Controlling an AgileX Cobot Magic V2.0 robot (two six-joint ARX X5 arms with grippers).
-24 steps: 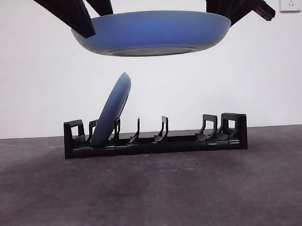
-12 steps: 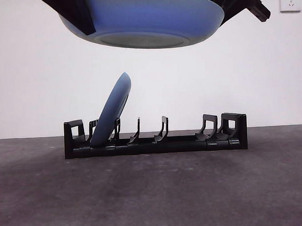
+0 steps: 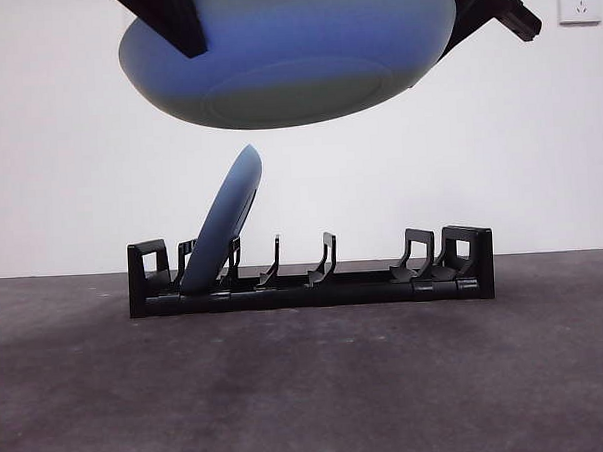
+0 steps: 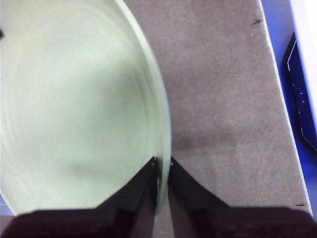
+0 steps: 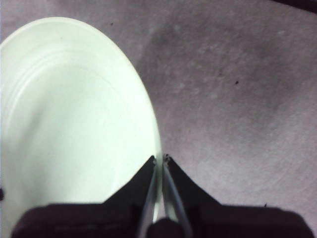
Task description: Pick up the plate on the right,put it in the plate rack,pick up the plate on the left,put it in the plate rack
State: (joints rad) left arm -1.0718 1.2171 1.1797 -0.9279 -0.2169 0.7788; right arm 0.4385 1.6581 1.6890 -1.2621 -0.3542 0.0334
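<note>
A blue plate (image 3: 286, 56) with a pale inside hangs high over the plate rack (image 3: 311, 284), tilted so its underside faces the front camera. My left gripper (image 4: 161, 166) is shut on its rim (image 4: 163, 124). My right gripper (image 5: 161, 159) is shut on the same plate's rim (image 5: 151, 114). In the front view one dark arm (image 3: 167, 17) grips the plate's left side and another (image 3: 487, 8) its right side; which is which does not show. A second blue plate (image 3: 224, 224) leans upright in the rack's left slots.
The rack's middle and right prongs (image 3: 323, 260) stand bare. Dark grey table surface (image 3: 318, 385) stretches in front of the rack. A white wall with a socket (image 3: 579, 1) stands behind.
The held plate has tipped, its underside turning toward the front camera, and it hangs a little lower over the rack. The plate in the rack has not moved.
</note>
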